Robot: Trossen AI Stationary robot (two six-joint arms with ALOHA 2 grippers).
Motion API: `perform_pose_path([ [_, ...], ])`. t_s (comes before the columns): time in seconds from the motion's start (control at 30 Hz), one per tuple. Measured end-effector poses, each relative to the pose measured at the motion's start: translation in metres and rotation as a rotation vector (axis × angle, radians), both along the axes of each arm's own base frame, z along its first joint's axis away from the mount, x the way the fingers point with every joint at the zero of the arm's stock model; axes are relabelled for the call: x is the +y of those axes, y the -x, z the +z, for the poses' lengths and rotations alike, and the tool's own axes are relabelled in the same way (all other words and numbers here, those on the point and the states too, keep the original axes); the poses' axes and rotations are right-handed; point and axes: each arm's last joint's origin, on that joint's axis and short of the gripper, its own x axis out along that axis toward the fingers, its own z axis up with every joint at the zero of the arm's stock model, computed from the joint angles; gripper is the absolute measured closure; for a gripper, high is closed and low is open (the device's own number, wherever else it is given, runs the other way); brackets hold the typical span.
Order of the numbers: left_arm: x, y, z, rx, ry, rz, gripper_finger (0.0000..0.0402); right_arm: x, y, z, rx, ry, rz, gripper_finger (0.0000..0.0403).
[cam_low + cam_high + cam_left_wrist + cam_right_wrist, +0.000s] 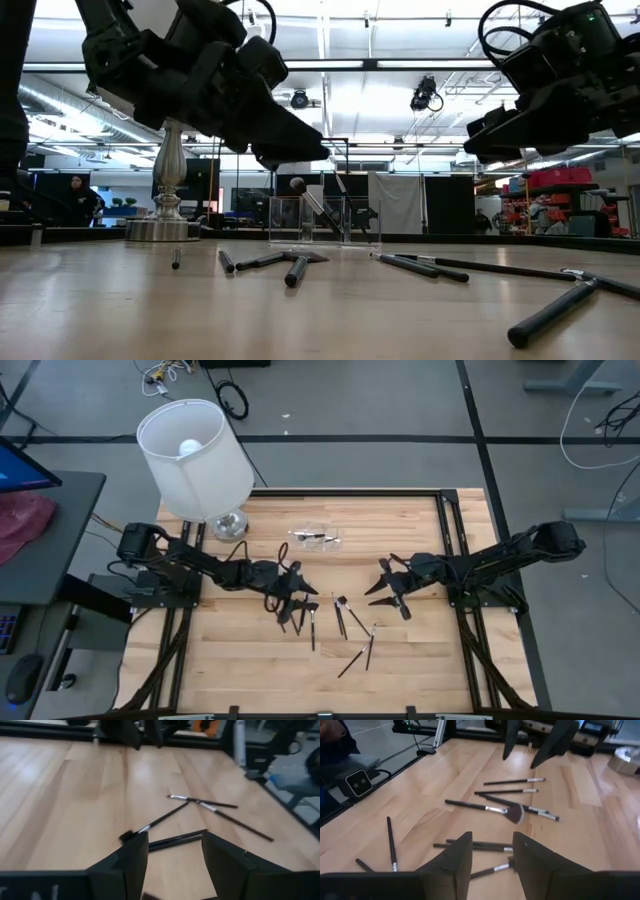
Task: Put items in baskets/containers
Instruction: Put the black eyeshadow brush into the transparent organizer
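A: Where do the cameras sit?

B: One hangs overhead, looking straight down on the whole worktop point(250, 660). Another sits at worktop level, facing across into the room.

A: And the wrists?

B: Each looks forward, close above the wood. All four share the scattered makeup brushes point(345, 625).

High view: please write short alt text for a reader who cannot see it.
Two dark robot arms reach over a wooden table, the left gripper and right gripper open above scattered makeup brushes. A small clear container and a white-shaded lamp stand farther back.
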Motion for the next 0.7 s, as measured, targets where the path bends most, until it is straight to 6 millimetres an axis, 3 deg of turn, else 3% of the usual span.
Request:
perform_pose_path([
  [0.33,0.000,0.002,-0.005,0.056,-0.003,-0.006,0.0225,0.000,-0.002,0.003,-0.039,-0.002,0.000,0.0256],
  [0.57,0.000,0.012,-0.015,0.232,0.037,-0.105,0.0225,0.000,-0.006,0.000,-0.052,-0.002,0.001,0.0256],
  [0.7,0.001,0.020,-0.007,0.265,-0.003,-0.130,0.0225,0.000,-0.008,-0.007,-0.031,0.013,0.005,0.0256],
])
